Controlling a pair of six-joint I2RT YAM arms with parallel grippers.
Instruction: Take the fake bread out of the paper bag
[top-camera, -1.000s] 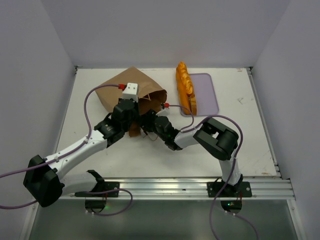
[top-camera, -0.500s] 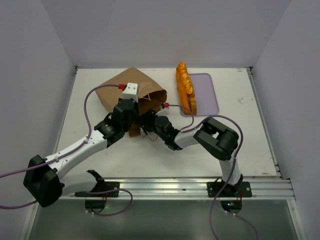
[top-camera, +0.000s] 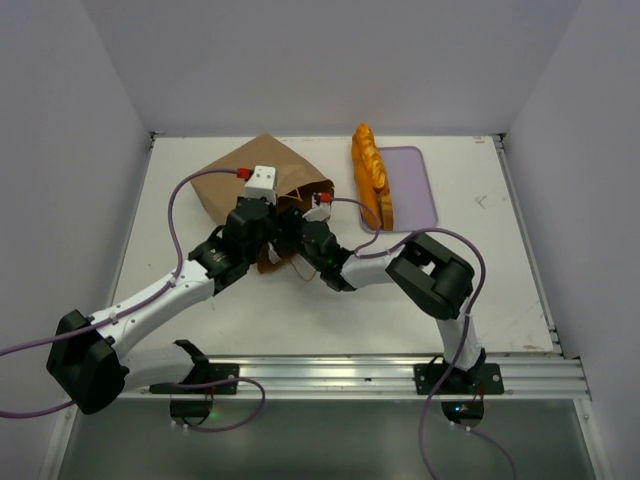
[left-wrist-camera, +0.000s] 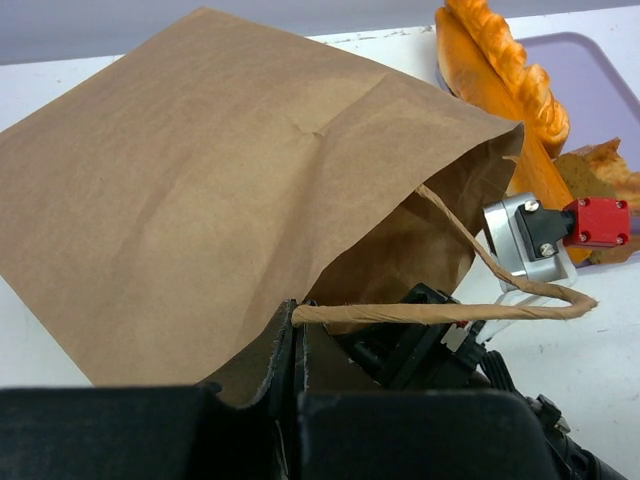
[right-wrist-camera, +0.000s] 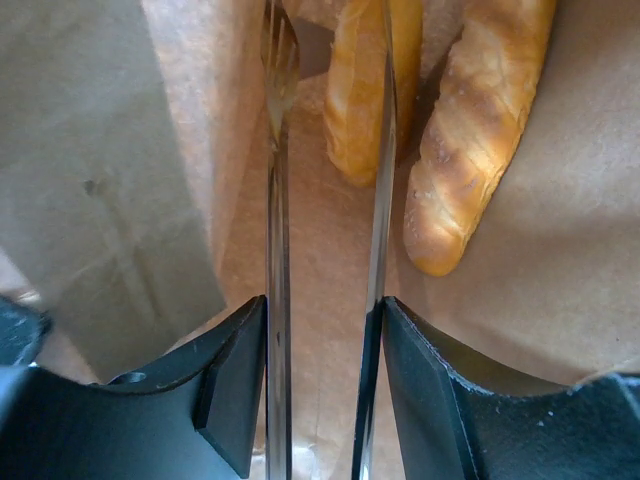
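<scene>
Bag: paper bag (top-camera: 250, 175) lies flat on the table (top-camera: 300, 318), left of centre, its mouth turned toward the lavender tray (top-camera: 418, 195); the left wrist view shows the mouth gaping
Left gripper: left gripper (left-wrist-camera: 297, 345) is pressed together on the bag's near lip; the cord handle (left-wrist-camera: 450, 312) loops out from between its fingers; it sits exactly where it was a second ago
Right gripper: right gripper (right-wrist-camera: 322, 312) is clamped on the metal tongs (right-wrist-camera: 277, 250), one finger against the outside of each blade
Change: here's the move; the right wrist has slid up and left since half a second ago; it now sits right at the bag's mouth, close beside the left gripper; earlier it hung a little back from the opening
Tongs: blades stand apart and pinch nothing; they reach inside the bag; the left blade runs over bare brown paper; the right blade crosses in front of the nearer loaf
Bread in bag: fake bread (right-wrist-camera: 475, 135), two golden loaves, lies side by side deep in the bag; one is partly behind the right blade, the other just to its right and clear of the tongs
Bread out: tray loaves (top-camera: 370, 180) rest along the tray's left edge, just beyond the bag's mouth; no shift there from the earlier views
</scene>
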